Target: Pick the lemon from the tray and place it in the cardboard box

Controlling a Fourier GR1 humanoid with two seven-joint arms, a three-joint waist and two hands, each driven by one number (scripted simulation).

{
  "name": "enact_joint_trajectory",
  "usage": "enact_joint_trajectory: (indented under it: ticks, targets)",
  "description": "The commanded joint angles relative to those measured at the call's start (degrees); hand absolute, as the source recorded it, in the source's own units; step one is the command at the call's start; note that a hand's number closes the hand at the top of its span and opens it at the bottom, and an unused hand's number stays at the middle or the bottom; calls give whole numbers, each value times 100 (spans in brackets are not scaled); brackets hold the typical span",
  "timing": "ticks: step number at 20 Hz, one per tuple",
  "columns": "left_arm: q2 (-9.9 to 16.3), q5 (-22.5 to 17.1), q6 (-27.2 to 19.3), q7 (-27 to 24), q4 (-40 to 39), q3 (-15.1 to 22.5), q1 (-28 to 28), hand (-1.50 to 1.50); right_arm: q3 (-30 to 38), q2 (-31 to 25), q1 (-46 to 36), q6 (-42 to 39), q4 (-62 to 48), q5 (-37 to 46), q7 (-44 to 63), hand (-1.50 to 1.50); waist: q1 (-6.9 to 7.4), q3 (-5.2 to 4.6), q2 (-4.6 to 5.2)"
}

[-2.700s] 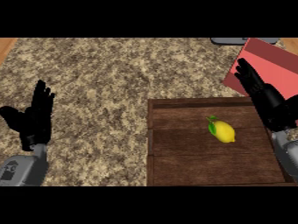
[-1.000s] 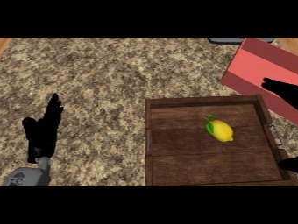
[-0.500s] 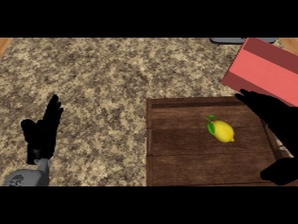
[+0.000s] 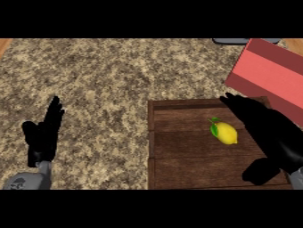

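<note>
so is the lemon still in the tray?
In: yellow lemon lies on the brown wooden tray, right robot hand open beside it.

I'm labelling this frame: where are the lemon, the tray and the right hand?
lemon [image 4: 227, 132]: head view, middle of its yellow body.
tray [image 4: 180, 156]: head view, bare wooden floor.
right hand [image 4: 276, 136]: head view, back of the hand.

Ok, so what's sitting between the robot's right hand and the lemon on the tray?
Nothing. In the head view only bare wooden tray floor separates the open right hand from the lemon, which lies just left of the hand.
</note>
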State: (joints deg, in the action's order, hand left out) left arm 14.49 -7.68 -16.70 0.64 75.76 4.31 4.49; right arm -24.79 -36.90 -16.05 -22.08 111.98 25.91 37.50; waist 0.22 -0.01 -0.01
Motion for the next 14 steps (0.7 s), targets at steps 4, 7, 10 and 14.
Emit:
enact_joint_trajectory:
  ticks: [4,7,10,14]
  targets:
    - [-145,221,44,46,-95,-116,93,0,-62,746,-69,-605,-229,649,369,-150,-4,0,-1]
    - [-158,258,140,61,200,-193,-104,0,78,875,390,-615,42,994,248,-150,-19,1,-5]
    - [-168,229,291,-82,-146,-368,62,0,-22,1296,188,-703,-88,1332,469,-150,-14,1,-2]
    - [-212,352,271,46,-209,-414,283,0,258,1293,467,-475,-474,1546,-179,-150,-25,2,-1]
